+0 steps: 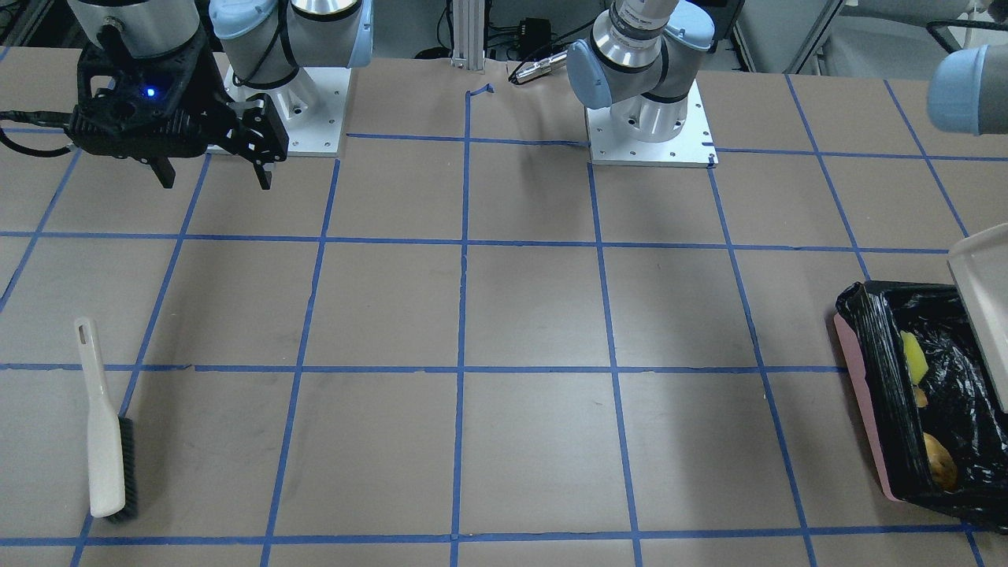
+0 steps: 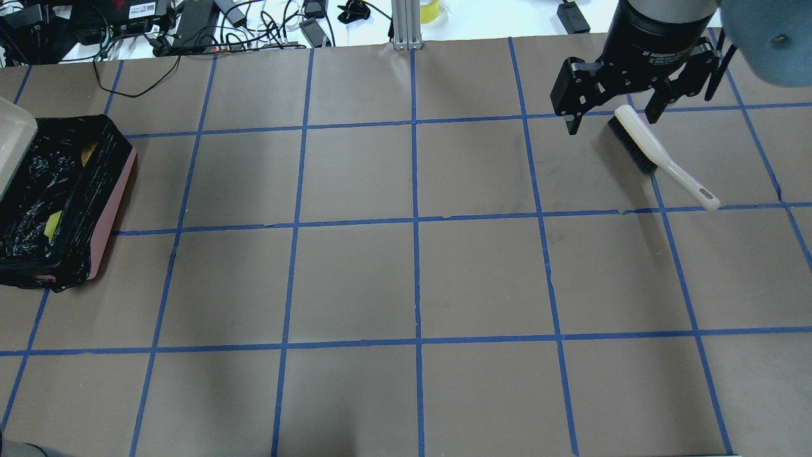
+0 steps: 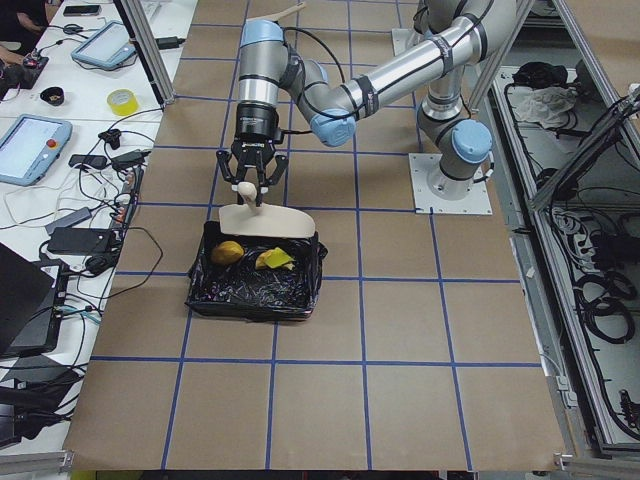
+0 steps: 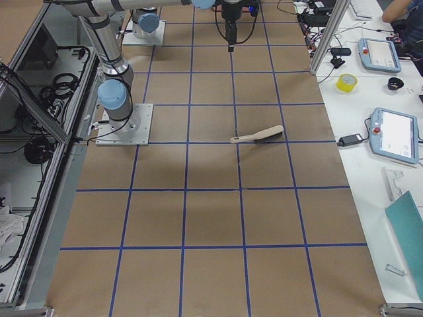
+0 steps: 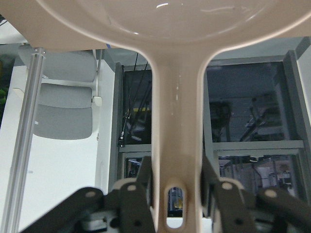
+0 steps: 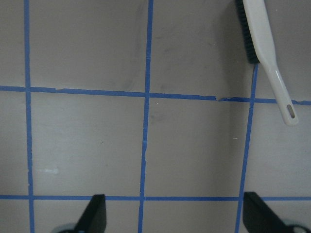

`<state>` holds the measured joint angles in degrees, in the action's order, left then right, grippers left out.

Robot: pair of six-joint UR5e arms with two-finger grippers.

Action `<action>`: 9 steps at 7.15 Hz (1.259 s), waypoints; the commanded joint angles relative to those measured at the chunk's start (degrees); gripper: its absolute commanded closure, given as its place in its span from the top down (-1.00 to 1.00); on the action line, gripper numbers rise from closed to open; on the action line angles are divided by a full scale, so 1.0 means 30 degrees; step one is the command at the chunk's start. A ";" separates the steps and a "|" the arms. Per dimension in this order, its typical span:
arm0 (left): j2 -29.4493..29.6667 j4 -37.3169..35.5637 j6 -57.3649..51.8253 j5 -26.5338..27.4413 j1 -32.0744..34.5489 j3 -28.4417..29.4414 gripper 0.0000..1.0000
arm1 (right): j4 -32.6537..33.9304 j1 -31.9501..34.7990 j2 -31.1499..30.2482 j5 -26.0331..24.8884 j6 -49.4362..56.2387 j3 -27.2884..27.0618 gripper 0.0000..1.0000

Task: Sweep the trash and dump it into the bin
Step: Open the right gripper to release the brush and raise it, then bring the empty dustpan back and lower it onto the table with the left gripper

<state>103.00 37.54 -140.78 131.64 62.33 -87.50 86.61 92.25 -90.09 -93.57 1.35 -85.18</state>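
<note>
The pink bin (image 1: pixel 860 398) with its black bag stands at the table's end on my left; it also shows in the overhead view (image 2: pixel 113 193) and the left side view (image 3: pixel 250 298). Trash lies inside it: an orange-brown lump (image 1: pixel 939 462) (image 3: pixel 228 252) and yellow pieces (image 1: pixel 913 356) (image 3: pixel 272 260). My left gripper (image 3: pixel 252 185) (image 5: pixel 176 179) is shut on the handle of the beige dustpan (image 5: pixel 175 97) (image 3: pixel 265 222) and holds it tilted over the bin. My right gripper (image 1: pixel 213 169) (image 2: pixel 613 122) (image 6: pixel 175 213) is open and empty, high above the table.
The beige brush (image 1: pixel 102 441) (image 2: pixel 660 155) (image 6: pixel 262 43) (image 4: pixel 254 137) lies flat on the table's right part, below and beside my right gripper. Blue tape lines grid the brown table. Cables and devices sit beyond the far edge.
</note>
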 commanded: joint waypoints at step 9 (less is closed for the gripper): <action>0.2747 0.7174 1.2300 -1.7739 0.2924 0.0045 -1.00 | 0.0661 -0.0018 -0.0058 0.0136 0.0254 -0.0201 1.00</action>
<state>107.48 58.08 -104.82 82.87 70.95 -87.47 88.53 92.20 -90.30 -93.43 2.10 -85.78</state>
